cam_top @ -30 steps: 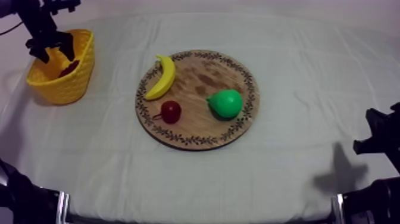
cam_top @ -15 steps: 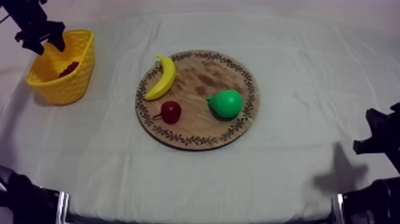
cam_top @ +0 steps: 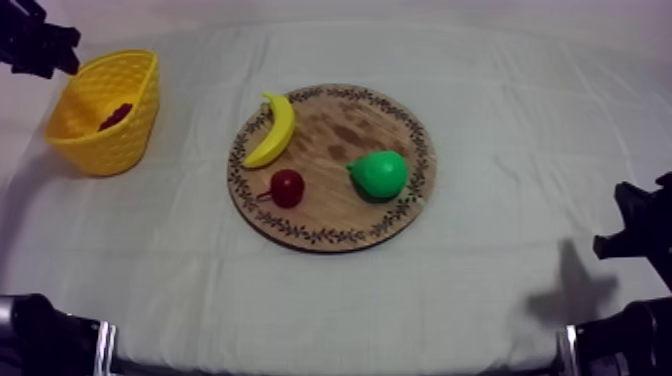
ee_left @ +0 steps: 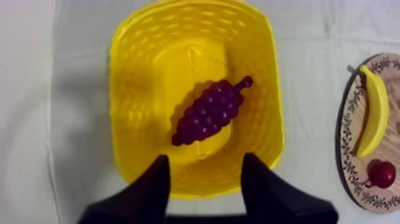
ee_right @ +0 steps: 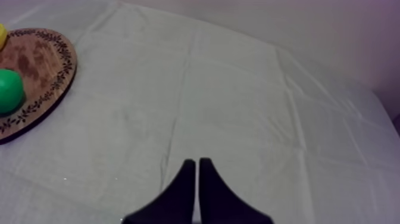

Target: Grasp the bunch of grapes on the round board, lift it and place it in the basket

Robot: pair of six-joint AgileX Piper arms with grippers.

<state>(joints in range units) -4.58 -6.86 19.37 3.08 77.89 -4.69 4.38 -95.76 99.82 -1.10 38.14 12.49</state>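
Three toy fruits lie on the wooden board (cam_top: 340,130). The banana (cam_top: 273,128) follows its rim on the side facing the yellow basket (cam_top: 112,150). The small red fruit (cam_top: 287,187) sits just in front of the banana's near tip. The pear (cam_top: 379,173) rests on the board's right half, apart from both. The bunch of grapes (ee_left: 211,112) is off the board and inside the basket, which stands well apart from the board, to its left, on the grey-white cloth (cam_top: 500,110). In the left wrist view we see the grapes lying slantwise on the basket's floor, with the stem end angled toward the board side and no finger touching them. From above they appear as a dark red patch deep in the basket; we take it for the same bunch, though its shape is hard to make out there. Our left gripper (ee_left: 205,161) hangs above the basket, its two black fingers spread wide with nothing between them. In the top view it sits beyond the basket, on the side away from the board. Our right gripper (ee_right: 197,164) has its fingers pressed together into a narrow wedge and carries nothing. It is over bare cloth well to the right of the board, and the right wrist view looks across that cloth toward the board's patterned rim and the pear.
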